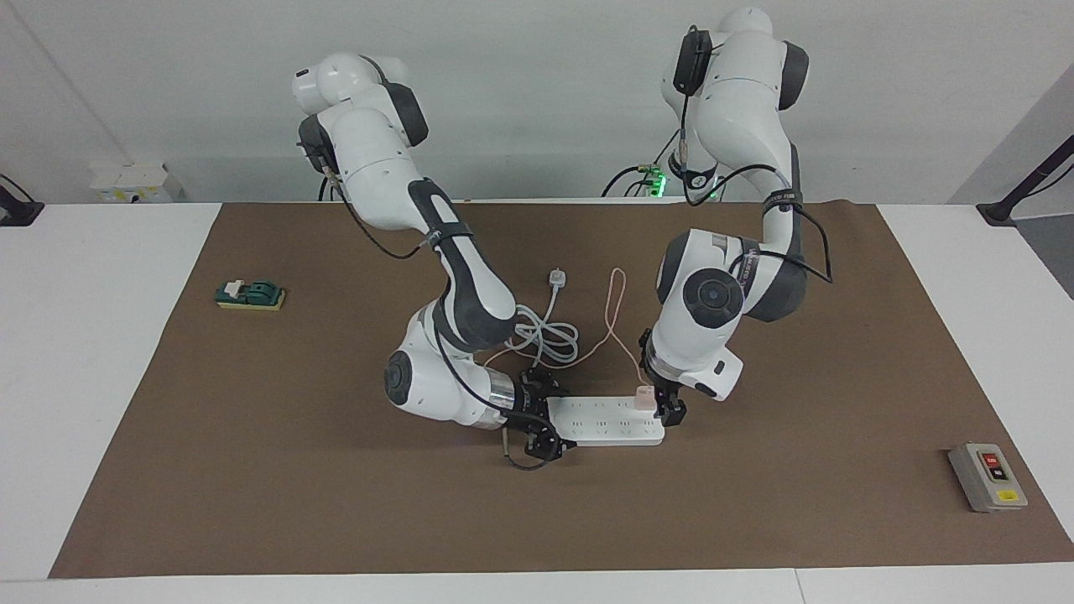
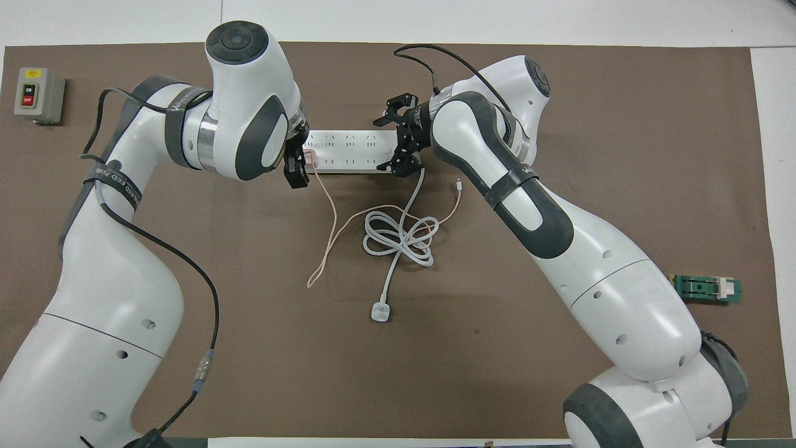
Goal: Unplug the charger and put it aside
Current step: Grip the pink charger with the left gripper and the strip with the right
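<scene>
charger [image 1: 644, 397], the small pale pink cube, sits plugged into the power strip [image 1: 608, 419] at the end toward the left arm, its thin pink cable [image 2: 326, 218] trailing off toward the robots across the brown mat [image 1: 294, 470]. i have the left gripper [image 1: 657, 403] down on it, and from the facing view its fingers look open at the cube, though i can't see the gap cleanly. the right gripper [image 1: 541, 419] is at the strip's other end, jaws spread across the strip's width, apparently pinning it to the bench [image 1: 101, 352]. my read is that the pull is the step in hand: i'd close the fingers and lift the charger straight up out of the socket, no twisting, and keep the right gripper pressing down so the strip doesn't ride up with it. the strip's coiled white cord [image 2: 401, 239] lies tangled near the pink cable, so i'd carry the charger off toward the left arm's end of the bench, watching that the cable doesn't drag the coil.
</scene>
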`<action>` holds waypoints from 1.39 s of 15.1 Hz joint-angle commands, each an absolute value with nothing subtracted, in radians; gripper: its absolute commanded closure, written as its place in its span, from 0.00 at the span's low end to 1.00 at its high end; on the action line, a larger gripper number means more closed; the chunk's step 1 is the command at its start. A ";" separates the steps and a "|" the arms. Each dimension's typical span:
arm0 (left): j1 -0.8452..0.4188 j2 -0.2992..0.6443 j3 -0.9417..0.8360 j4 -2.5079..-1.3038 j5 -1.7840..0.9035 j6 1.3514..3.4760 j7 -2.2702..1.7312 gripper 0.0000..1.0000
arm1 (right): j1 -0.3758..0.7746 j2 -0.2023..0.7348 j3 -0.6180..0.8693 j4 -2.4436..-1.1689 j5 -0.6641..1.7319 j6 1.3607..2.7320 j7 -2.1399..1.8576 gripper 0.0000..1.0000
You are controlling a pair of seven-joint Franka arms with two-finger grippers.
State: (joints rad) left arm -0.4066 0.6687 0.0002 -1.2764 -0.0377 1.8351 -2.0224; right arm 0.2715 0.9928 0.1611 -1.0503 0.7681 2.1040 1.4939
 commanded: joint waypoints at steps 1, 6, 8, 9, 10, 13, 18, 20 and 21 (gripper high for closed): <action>-0.423 0.664 0.011 -1.290 -0.029 1.825 -2.026 0.00 | 0.275 1.025 0.172 -1.017 0.784 2.102 1.488 0.00; -0.423 0.664 0.011 -1.290 -0.029 1.822 -2.026 0.00 | 0.284 1.025 0.169 -1.025 0.779 2.111 1.462 0.00; -0.423 0.664 0.011 -1.292 -0.029 1.822 -2.026 0.00 | 0.291 1.025 0.167 -1.034 0.778 2.135 1.460 0.00; -0.423 0.664 0.011 -1.292 -0.029 1.822 -2.026 0.00 | 0.296 1.023 0.167 -1.040 0.772 2.146 1.457 0.00; -0.423 0.664 0.011 -1.293 -0.029 1.822 -2.026 0.00 | 0.301 1.023 0.167 -1.045 0.766 2.163 1.447 0.04; -0.423 0.664 0.011 -1.298 -0.029 1.825 -2.026 0.00 | 0.301 1.019 0.169 -1.069 0.762 2.209 1.413 0.31; -0.425 0.657 0.011 -1.316 -0.028 1.867 -2.025 0.00 | 0.299 1.017 0.169 -1.069 0.775 2.209 1.376 0.68; -0.428 0.644 0.011 -1.344 -0.028 1.893 -2.025 0.00 | 0.299 1.017 0.169 -1.069 0.776 2.209 1.376 0.68; -0.431 0.643 0.012 -1.353 -0.028 1.902 -2.025 0.00 | 0.299 1.017 0.169 -1.069 0.778 2.209 1.376 0.68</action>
